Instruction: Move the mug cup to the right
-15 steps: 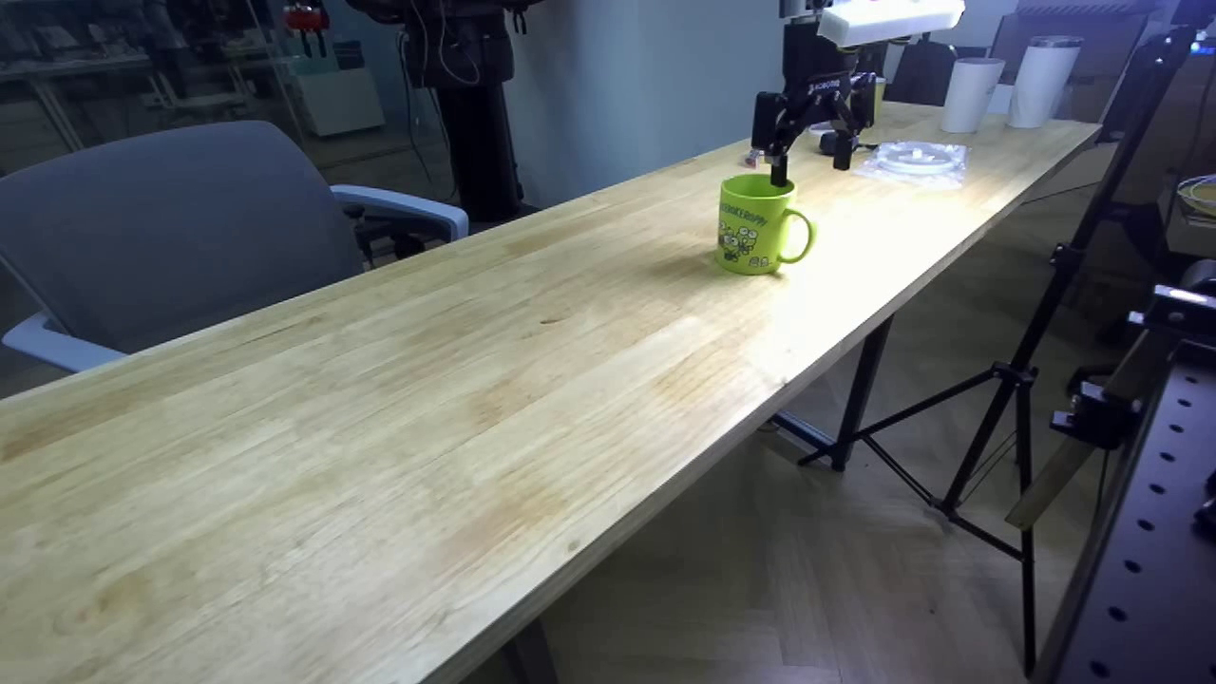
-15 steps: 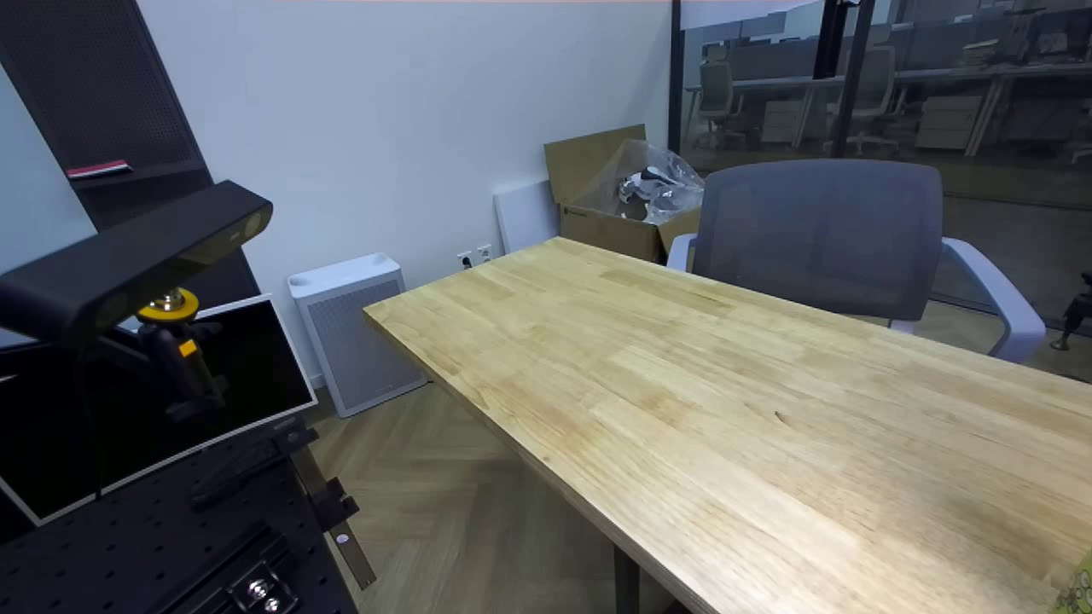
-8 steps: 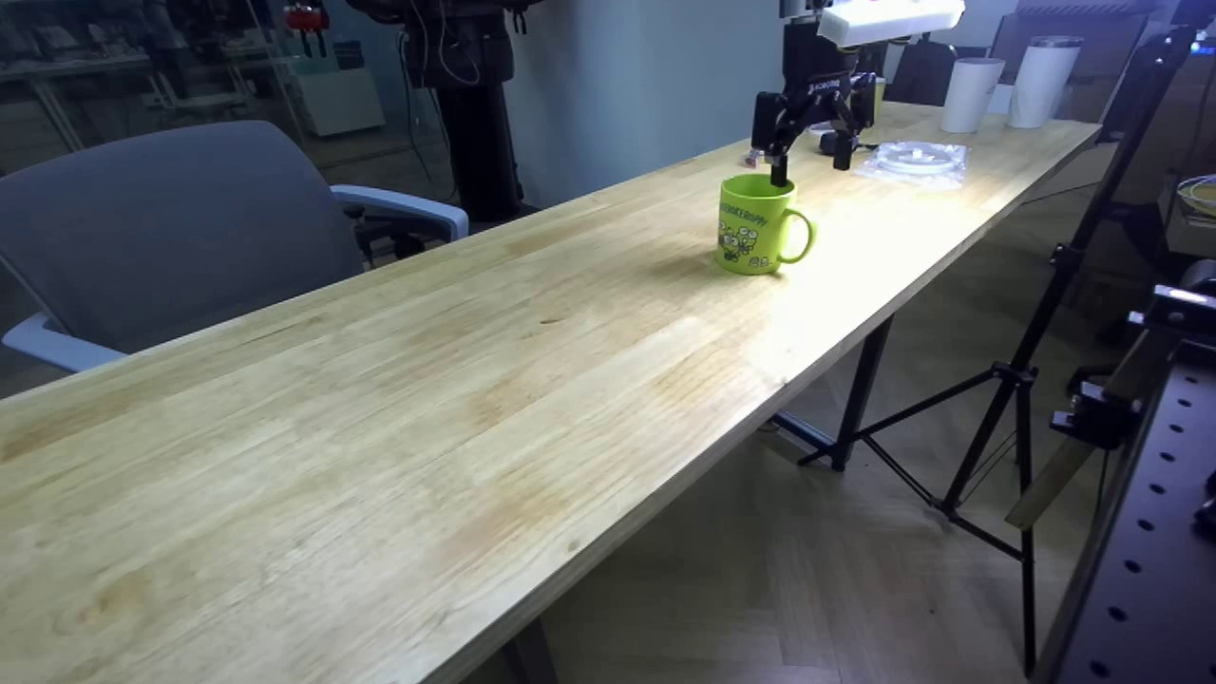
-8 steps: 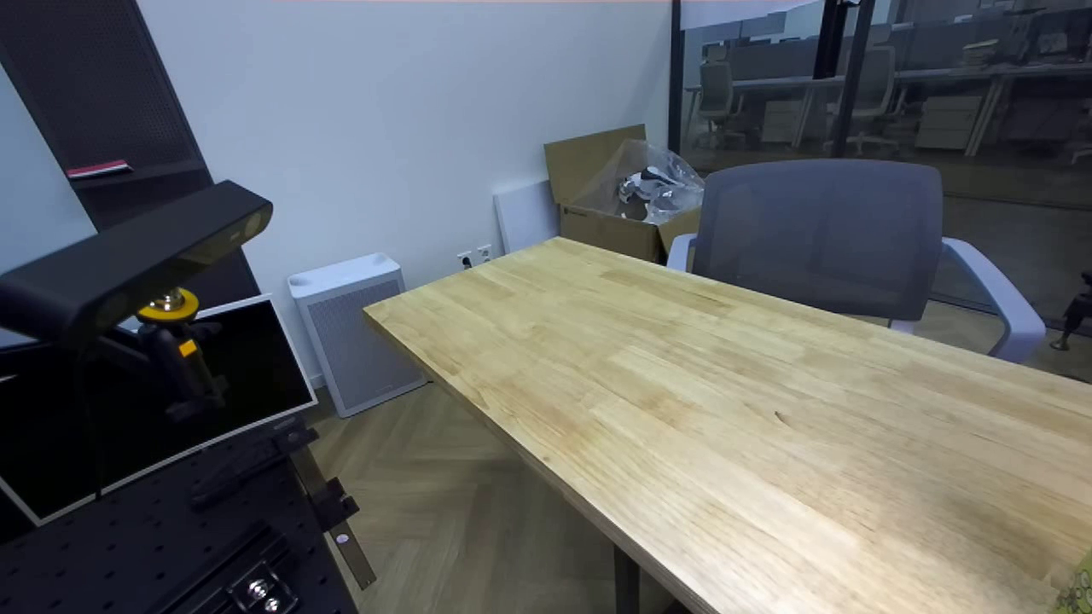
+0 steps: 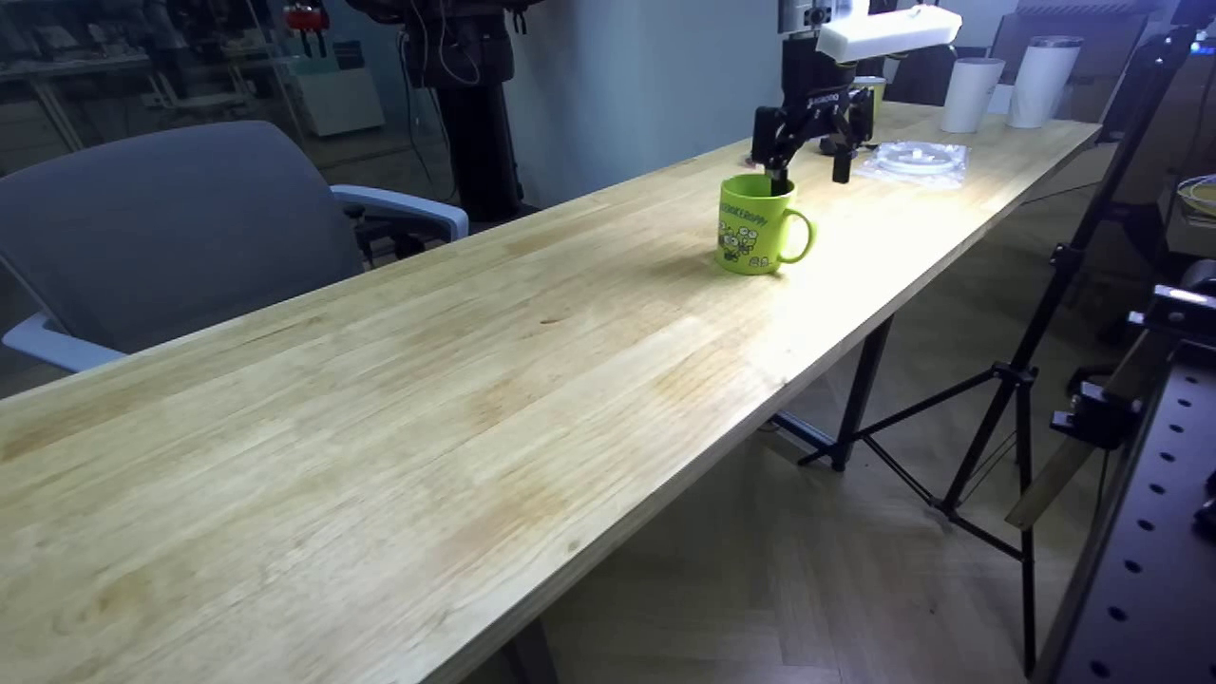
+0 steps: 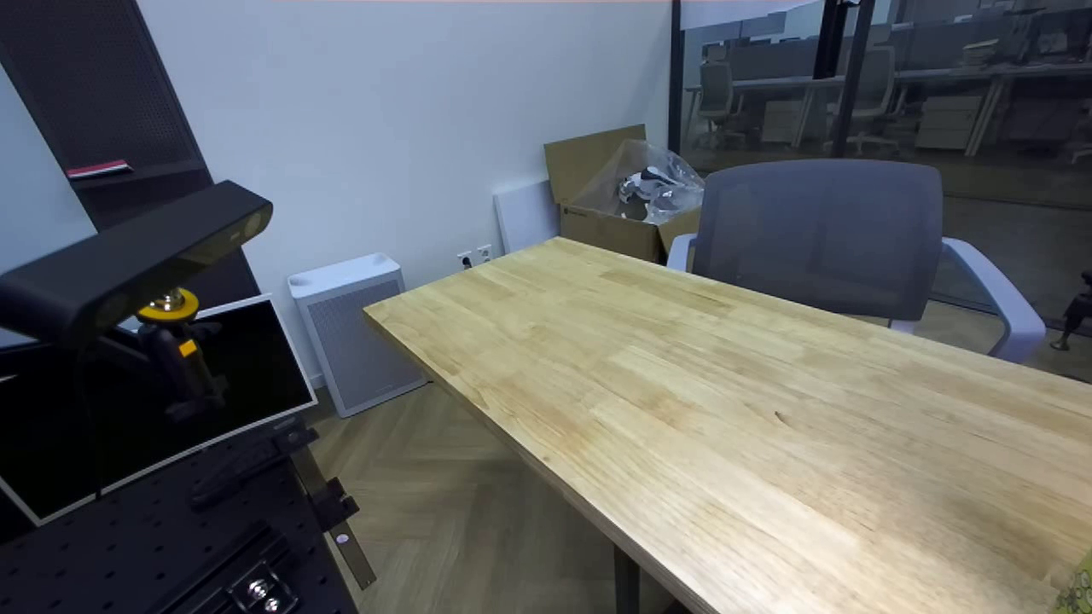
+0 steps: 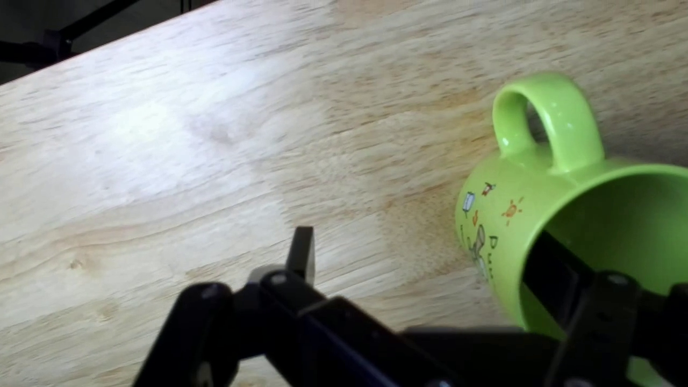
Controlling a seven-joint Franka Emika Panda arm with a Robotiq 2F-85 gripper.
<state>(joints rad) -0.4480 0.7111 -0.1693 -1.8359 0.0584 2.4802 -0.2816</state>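
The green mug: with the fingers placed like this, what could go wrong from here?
One of the fingers is inside the green mug and the other hangs outside, well apart from the wall, so closing could drag or tip the mug. Since the fingers straddle just one side of it, the mug might also swing or tilt when lifted.

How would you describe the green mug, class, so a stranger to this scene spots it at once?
In an exterior view, find the long wooden table, then the black gripper above it. The mug stands upright there with one finger inside it. Its lime-green body, cartoon figures and loop handle set it apart from the tall white cups farther along.
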